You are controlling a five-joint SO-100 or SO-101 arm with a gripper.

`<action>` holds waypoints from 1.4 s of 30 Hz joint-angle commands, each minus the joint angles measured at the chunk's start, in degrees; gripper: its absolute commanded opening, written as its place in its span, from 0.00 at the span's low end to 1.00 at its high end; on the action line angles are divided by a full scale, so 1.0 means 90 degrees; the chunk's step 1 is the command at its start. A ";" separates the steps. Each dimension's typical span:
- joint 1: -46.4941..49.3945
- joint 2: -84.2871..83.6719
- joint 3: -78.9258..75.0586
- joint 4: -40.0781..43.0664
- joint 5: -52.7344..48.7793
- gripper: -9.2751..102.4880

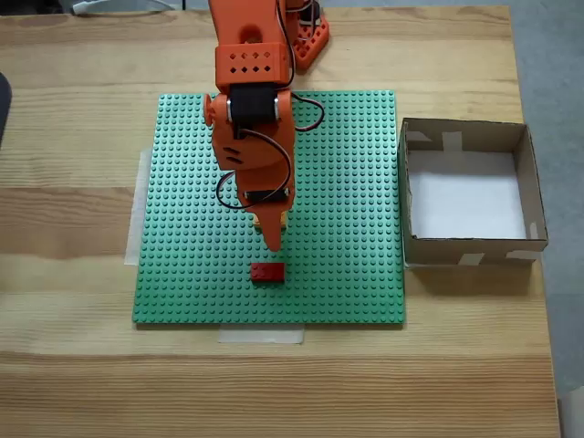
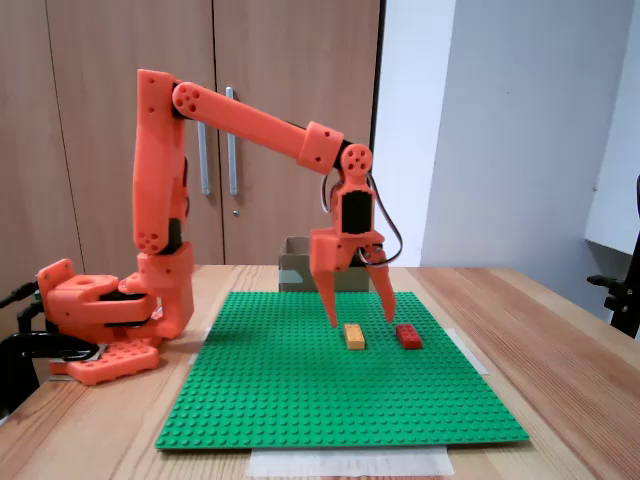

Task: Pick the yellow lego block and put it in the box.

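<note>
The yellow lego block [image 2: 354,336] lies flat on the green studded baseplate [image 2: 300,400]. My orange gripper [image 2: 360,318] hangs open just above it, one finger on each side and the tips close to the plate. From above, the gripper [image 1: 274,233] points down at the plate's middle [image 1: 347,182] and the arm covers the yellow block. The box [image 1: 470,192], brown cardboard with a white bottom and open on top, stands off the plate's right edge. In the side view the box [image 2: 297,265] shows behind the gripper.
A red brick [image 1: 267,272] lies on the plate just in front of the gripper, and in the side view this red brick [image 2: 408,336] is right of the yellow one. The arm's base [image 2: 100,310] sits at the table's far end. Bare wooden table surrounds the plate.
</note>
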 commanded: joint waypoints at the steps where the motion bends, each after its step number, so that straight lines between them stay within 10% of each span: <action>1: 0.0029 0.0039 0.0010 -0.0098 -0.0039 0.39; 42: 0.0137 0.0078 0.0566 -0.0977 -0.0254 0.23</action>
